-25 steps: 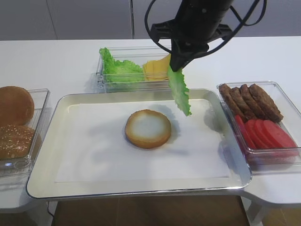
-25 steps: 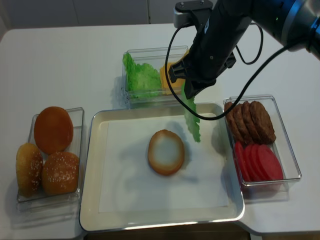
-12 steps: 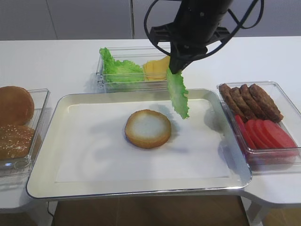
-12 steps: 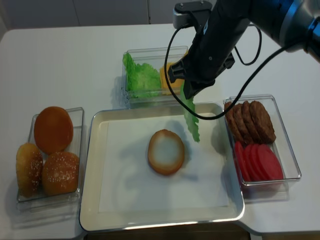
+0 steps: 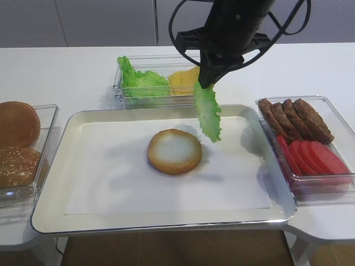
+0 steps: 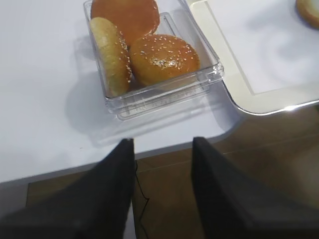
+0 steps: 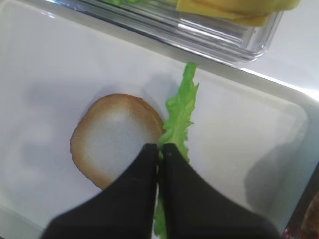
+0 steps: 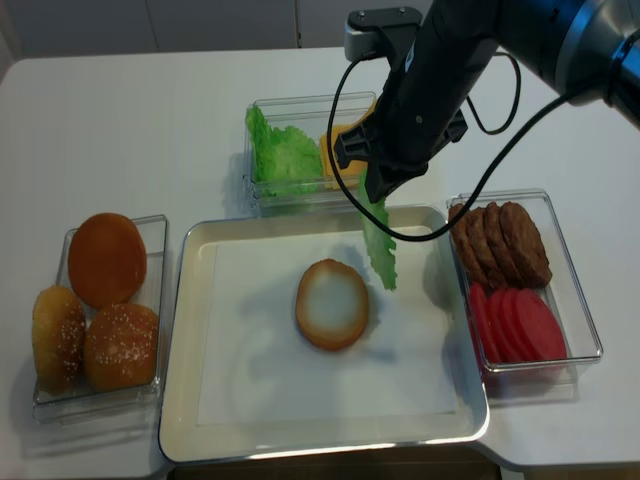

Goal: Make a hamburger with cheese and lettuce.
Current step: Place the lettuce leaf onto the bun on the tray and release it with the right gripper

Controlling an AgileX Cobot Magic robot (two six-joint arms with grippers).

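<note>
No text, label, brand or number can be read anywhere.

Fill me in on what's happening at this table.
The right end effector is shut on a lettuce leaf, dangling it over the tray just right of the bare bun half. No cheese has been added; it sits in its bin. The left end effector waits open near the bun tops.
</note>
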